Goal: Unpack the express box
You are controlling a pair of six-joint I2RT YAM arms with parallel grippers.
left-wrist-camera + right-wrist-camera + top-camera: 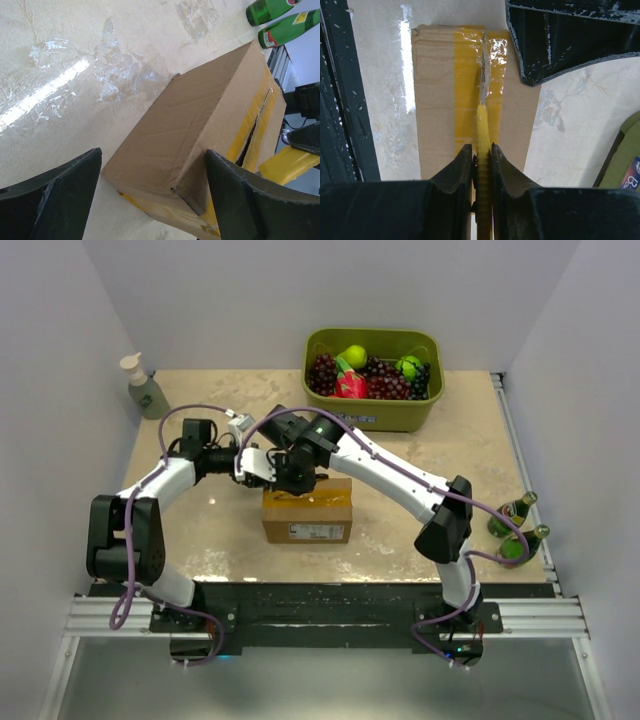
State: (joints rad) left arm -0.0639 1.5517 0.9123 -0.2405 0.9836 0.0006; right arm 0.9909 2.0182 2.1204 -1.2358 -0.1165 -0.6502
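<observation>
Both arms crowd the box (307, 510): left fingers (55, 195) stand wide apart at one corner, probably bracing it, while right fingers (460, 170) pinch a cutter (481, 125) into the tape (467, 75) just ahead.

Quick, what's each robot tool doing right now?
Left tool: open, holding nothing.
Right tool: shut on the yellow box cutter, blade on the express box.

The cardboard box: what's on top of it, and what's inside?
Yellow tape covers the top seam of the box; the right gripper holds a yellow cutter, blade in that seam. The flaps lie closed, hiding the contents.
</observation>
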